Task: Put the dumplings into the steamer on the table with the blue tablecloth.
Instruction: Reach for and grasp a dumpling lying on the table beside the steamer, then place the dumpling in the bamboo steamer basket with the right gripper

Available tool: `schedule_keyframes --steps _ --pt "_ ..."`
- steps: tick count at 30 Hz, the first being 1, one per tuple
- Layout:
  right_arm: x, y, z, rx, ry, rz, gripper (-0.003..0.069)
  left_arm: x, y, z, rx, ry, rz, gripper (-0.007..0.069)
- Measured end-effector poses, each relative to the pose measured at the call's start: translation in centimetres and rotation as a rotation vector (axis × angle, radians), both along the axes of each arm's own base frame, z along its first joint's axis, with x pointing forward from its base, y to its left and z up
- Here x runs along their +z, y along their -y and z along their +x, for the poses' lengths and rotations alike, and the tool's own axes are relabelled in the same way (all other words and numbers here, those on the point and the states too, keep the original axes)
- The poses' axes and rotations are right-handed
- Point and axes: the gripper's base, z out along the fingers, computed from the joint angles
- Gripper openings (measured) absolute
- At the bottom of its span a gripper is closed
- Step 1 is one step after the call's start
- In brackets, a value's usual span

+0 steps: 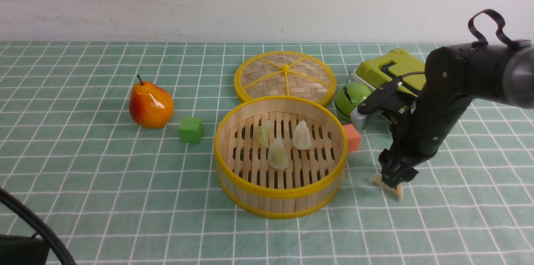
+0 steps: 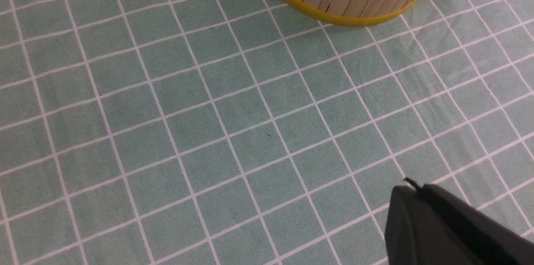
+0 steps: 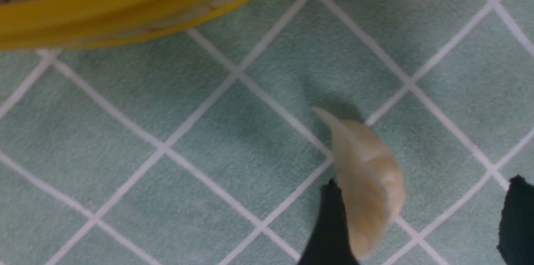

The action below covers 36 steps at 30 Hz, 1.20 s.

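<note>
In the front view, three pale pleated dumplings (image 1: pixel 302 135) are seen in the round yellow-rimmed bamboo steamer (image 1: pixel 279 192), a fourth dumpling (image 1: pixel 398 193) on the teal checked worktop (image 1: pixel 125 173) under the right gripper (image 1: pixel 394 181). In the left wrist view, the left gripper (image 2: pixel 417 198) is closed. In the right wrist view, the jaws are spread wide but off-centre, so the fourth dumpling may be flicked aside.

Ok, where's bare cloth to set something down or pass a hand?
Free: the wide strip in front of the steamer, and everything left of it in front of the pear and green cube. Crowded: right of the steamer, where orange cube, apple, box, right gripper and last dumpling bunch together.
</note>
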Motion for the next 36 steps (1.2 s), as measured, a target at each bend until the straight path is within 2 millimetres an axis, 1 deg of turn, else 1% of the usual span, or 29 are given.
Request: schedule_keyframes --steps 2,5,10,14,17,20,23,25,28,30,33,34,35,36 --pt "-0.1 -0.1 -0.2 0.04 -0.018 0.004 0.0507 0.0 0.0 0.0 0.0 0.0 0.0 -0.0011" --pt "-0.9 -0.4 -0.4 0.071 -0.065 0.022 0.0507 0.0 0.0 0.0 0.0 0.0 0.0 -0.001" --pt "-1.5 -0.6 -0.3 0.056 -0.079 0.043 0.0501 0.0 0.0 0.0 0.0 0.0 0.0 -0.001" --pt "-1.5 -0.6 0.0 0.014 -0.057 0.049 0.0466 0.0 0.0 0.0 -0.001 0.0 0.001 -0.0009" --pt "-1.5 -0.6 0.3 -0.012 -0.027 0.052 0.0422 0.0 0.0 0.0 -0.001 0.0 0.001 -0.0007" --pt "-2.0 -0.6 0.4 -0.02 -0.036 0.051 0.0377 0.0 0.0 0.0 -0.001 -0.002 0.002 -0.0005" --pt "-2.5 -0.6 0.3 -0.017 -0.066 0.041 0.0286 0.0 0.0 0.0 -0.001 -0.003 0.003 -0.0003" --pt "-2.6 -0.5 0.2 -0.014 -0.075 0.034 0.0202 0.0 0.0 0.0 -0.001 -0.003 0.003 -0.0003" --pt "-2.2 -0.4 0.0 -0.011 -0.087 0.024 0.0202 0.0 0.0 0.0 -0.001 -0.004 0.003 0.0" --pt "-1.7 -0.3 -0.2 -0.017 -0.093 0.024 0.0202 0.0 0.0 0.0 -0.001 -0.004 0.003 0.0001" --pt "2.1 -0.6 0.0 -0.051 -0.026 0.054 0.0202 0.0 0.0 0.0 -0.001 -0.005 0.004 0.0002" --pt "2.8 -0.7 0.0 -0.053 -0.013 0.06 0.0202 0.0 0.0 0.0 -0.001 -0.005 0.004 0.0003" --pt "5.6 -1.5 -0.1 -0.054 0.036 0.084 0.0202 0.0 0.0 0.0 -0.001 -0.003 0.002 0.0003" --pt "7.0 -2.1 -0.3 -0.05 0.06 0.101 0.0202 0.0 0.0 0.0 -0.001 -0.001 0.001 0.0003"
